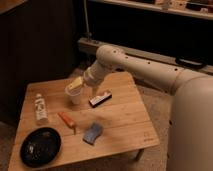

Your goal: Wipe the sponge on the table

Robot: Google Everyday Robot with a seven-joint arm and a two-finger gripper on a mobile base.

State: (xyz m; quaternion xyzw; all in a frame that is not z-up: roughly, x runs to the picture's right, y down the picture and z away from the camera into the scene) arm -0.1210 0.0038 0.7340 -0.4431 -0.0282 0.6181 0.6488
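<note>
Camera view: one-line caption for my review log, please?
Hand high above the table, apart from the blue sponge lying near the front edge.

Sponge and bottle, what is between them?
In the camera view, the orange tool lies between the sponge and the bottle; the gripper is high above the table.
</note>
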